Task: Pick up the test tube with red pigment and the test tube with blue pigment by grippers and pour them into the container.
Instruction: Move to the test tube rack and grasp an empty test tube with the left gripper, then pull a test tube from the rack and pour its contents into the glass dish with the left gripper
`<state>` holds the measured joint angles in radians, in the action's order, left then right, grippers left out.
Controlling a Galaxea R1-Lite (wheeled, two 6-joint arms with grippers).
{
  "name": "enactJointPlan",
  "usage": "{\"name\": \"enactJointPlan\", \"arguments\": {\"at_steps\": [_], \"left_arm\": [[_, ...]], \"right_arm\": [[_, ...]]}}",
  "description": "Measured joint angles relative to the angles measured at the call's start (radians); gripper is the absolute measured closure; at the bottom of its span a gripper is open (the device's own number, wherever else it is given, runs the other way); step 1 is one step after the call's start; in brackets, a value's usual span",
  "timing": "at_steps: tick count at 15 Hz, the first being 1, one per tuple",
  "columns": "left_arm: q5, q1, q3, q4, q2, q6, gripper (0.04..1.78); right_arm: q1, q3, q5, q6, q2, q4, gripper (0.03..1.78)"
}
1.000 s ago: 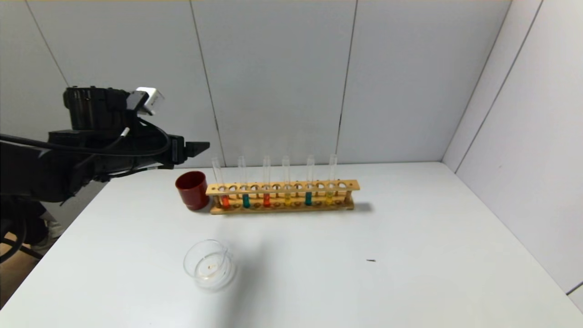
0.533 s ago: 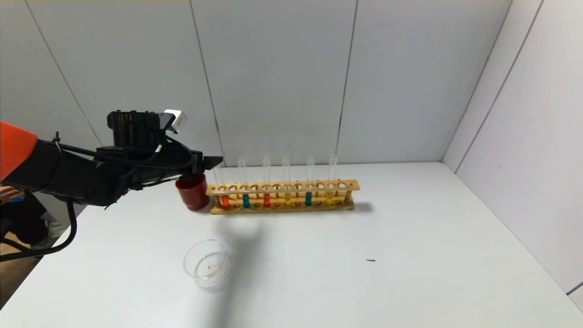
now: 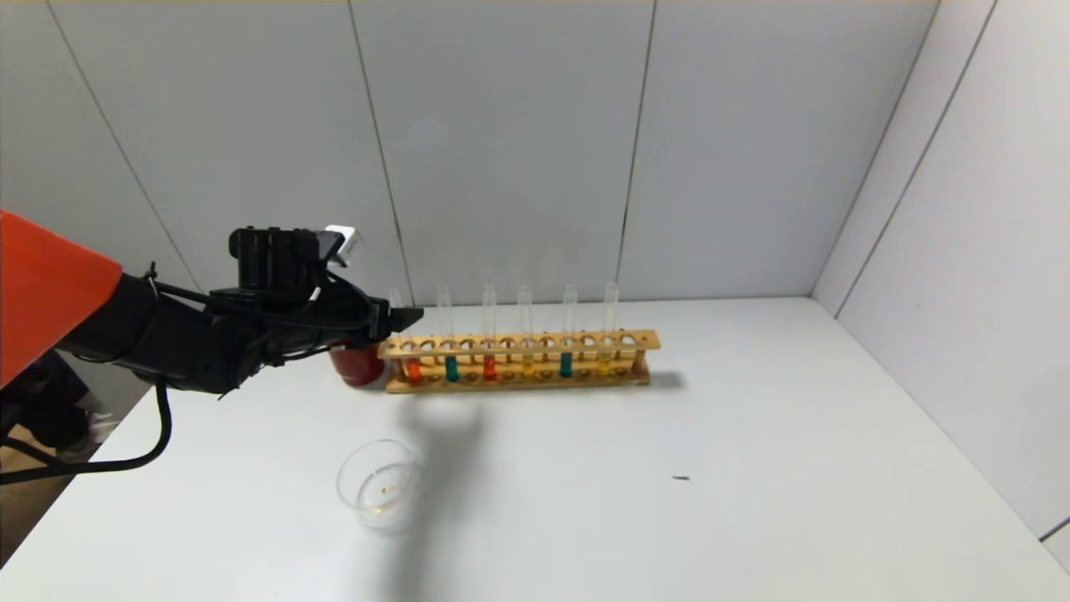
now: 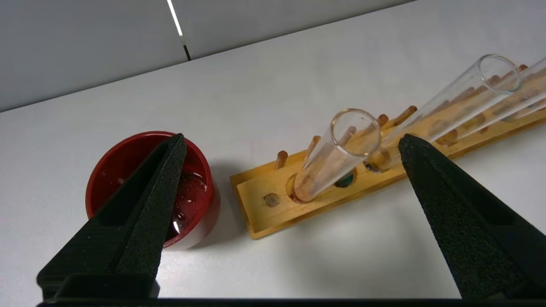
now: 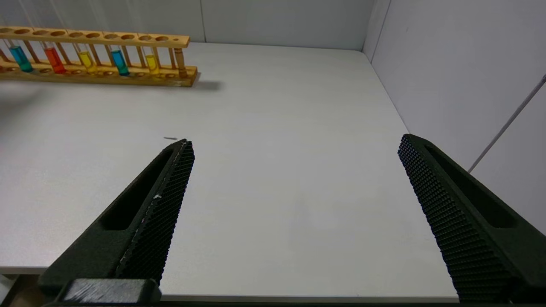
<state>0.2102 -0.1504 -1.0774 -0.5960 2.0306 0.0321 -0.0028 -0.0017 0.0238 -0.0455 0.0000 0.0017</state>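
Orange-red liquid marks the test tube with red pigment (image 3: 412,365), upright in the wooden rack's (image 3: 518,361) leftmost slot; the test tube with blue pigment (image 3: 451,365) stands beside it. Left gripper (image 3: 399,318), fingers spread, has advanced to the first tube's top. Container (image 3: 378,485) unmoved on worktop (image 3: 752,468). Right gripper (image 5: 294,162) spread, parked.

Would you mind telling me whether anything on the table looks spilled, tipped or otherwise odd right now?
Little stands out. All six tubes stand upright in the wooden rack. The clear beaker already holds a small orange speck, and a tiny dark speck lies on the white table.
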Motion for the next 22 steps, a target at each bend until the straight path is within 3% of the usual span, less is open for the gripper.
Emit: {"name": "enactJointPlan", "arguments": {"at_steps": [4, 6, 9, 13, 15, 22], "left_arm": [[0.000, -0.002, 0.004, -0.021, 0.032, -0.001, 0.09], [0.001, -0.001, 0.003, -0.022, 0.046, 0.002, 0.20], [0.002, -0.011, -0.004, -0.037, 0.066, 0.005, 0.56], [0.000, -0.032, -0.005, -0.037, 0.079, 0.006, 1.30], [-0.002, -0.037, -0.006, -0.039, 0.082, 0.007, 1.50], [-0.003, -0.043, -0.009, -0.032, 0.061, 0.008, 1.51]], "right_arm": [[0.000, 0.000, 0.000, 0.000, 0.000, 0.000, 0.06], [0.000, 0.000, 0.000, 0.000, 0.000, 0.000, 0.06], [-0.001, 0.000, 0.000, 0.000, 0.000, 0.000, 0.06], [0.000, 0.000, 0.000, 0.000, 0.000, 0.000, 0.06], [-0.001, 0.000, 0.000, 0.000, 0.000, 0.000, 0.06], [0.000, 0.000, 0.000, 0.000, 0.000, 0.000, 0.06]]}}
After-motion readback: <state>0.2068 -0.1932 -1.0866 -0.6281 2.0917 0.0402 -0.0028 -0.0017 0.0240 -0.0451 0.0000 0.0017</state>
